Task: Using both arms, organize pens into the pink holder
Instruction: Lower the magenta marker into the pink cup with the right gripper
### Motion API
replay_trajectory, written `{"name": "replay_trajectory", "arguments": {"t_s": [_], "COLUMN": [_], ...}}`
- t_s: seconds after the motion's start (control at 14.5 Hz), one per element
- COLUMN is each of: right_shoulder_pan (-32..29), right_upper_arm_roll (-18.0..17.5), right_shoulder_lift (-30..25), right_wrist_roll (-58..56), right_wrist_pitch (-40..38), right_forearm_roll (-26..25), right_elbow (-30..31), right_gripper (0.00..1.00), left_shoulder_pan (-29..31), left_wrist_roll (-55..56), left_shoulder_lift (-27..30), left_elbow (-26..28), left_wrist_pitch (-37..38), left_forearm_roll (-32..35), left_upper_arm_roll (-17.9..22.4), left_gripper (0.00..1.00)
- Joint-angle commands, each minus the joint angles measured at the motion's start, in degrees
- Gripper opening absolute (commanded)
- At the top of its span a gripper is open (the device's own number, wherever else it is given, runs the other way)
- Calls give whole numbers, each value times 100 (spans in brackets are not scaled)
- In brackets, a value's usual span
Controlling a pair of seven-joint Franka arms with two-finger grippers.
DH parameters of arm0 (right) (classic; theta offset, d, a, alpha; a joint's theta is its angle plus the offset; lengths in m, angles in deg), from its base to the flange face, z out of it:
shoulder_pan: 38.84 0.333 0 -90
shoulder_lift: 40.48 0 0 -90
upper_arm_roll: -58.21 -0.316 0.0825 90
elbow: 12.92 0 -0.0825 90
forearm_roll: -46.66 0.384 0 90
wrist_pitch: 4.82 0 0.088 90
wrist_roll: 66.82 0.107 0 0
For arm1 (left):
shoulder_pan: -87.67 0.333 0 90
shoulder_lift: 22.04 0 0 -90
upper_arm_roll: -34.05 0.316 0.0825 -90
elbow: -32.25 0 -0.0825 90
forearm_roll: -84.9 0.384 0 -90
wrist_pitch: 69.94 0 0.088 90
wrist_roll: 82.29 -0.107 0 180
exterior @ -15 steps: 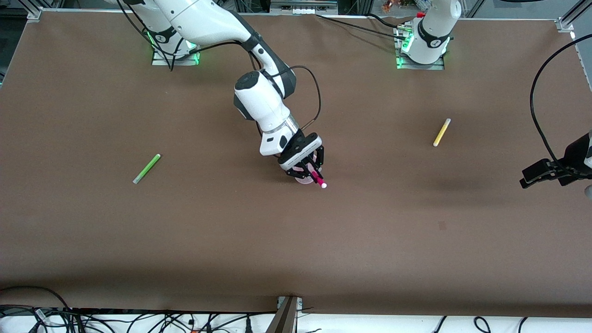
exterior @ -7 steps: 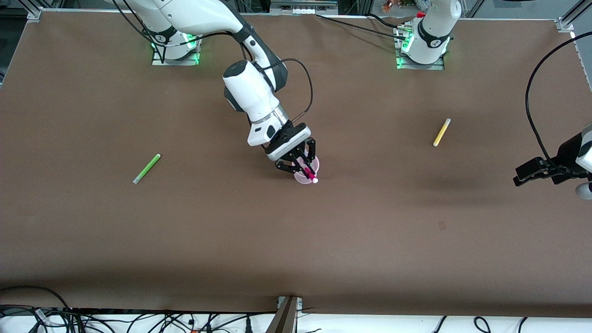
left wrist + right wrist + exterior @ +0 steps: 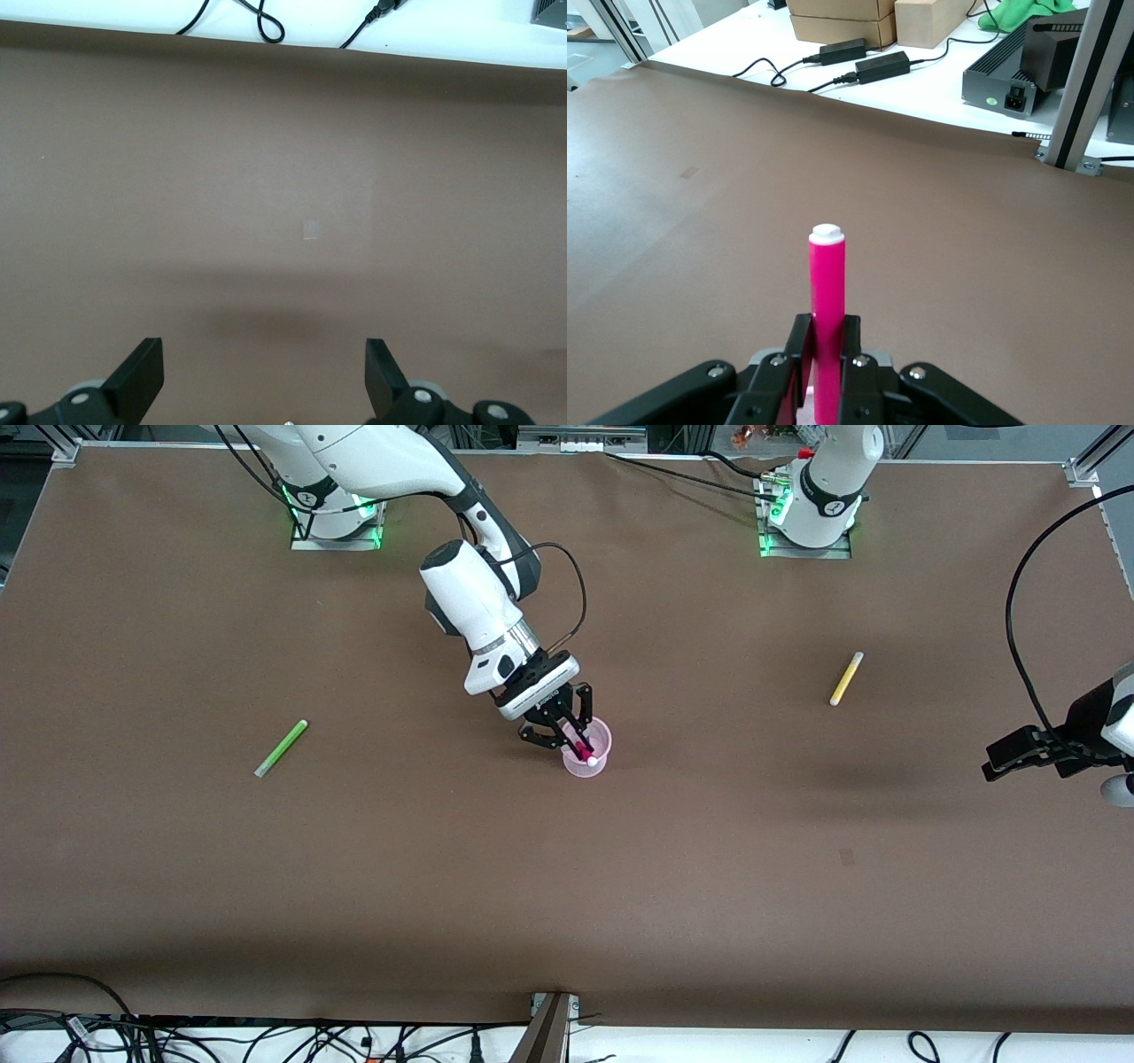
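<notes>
The brown bench [image 3: 567, 886] is carrying everything. The right claw [image 3: 571, 742] is hanging over the pink holder [image 3: 588, 762], which is standing near the bench's middle, and is clamping the magenta pen [image 3: 584, 751] with its pale cap pointing toward 4 o'clock over the holder's mouth. The left claw [image 3: 1032, 755] is waiting over the bench's edge at 3 o'clock, its fingers [image 3: 137, 376] spread wide with nothing between them. The yellow pen [image 3: 846, 678] is lying at 2 o'clock from the holder, the lime green pen [image 3: 282, 747] at 9 o'clock.
</notes>
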Motion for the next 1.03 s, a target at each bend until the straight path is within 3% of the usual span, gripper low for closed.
{"name": "replay_trajectory", "arguments": {"t_s": [0.0, 0.55, 0.96], "right_shoulder_pan": [117, 169, 196], "right_upper_arm_roll": [52, 52, 61], "right_shoulder_lift": [-96, 159, 300], "right_wrist_roll": [90, 90, 99], "right_wrist_pitch": [118, 654, 663], "right_forearm_roll": [50, 50, 85], "right_elbow": [130, 280, 271], "right_gripper": [0, 1, 11], "left_shoulder_pan": [-21, -21, -21], "left_wrist_roll": [63, 72, 72], "left_shoulder_lift": [36, 45, 45], "left_elbow": [-70, -61, -61], "left_wrist_pitch": [117, 126, 126], "left_forearm_roll": [143, 143, 143], "left_upper_arm_roll": [3, 3, 3], "left_gripper": [100, 100, 100]}}
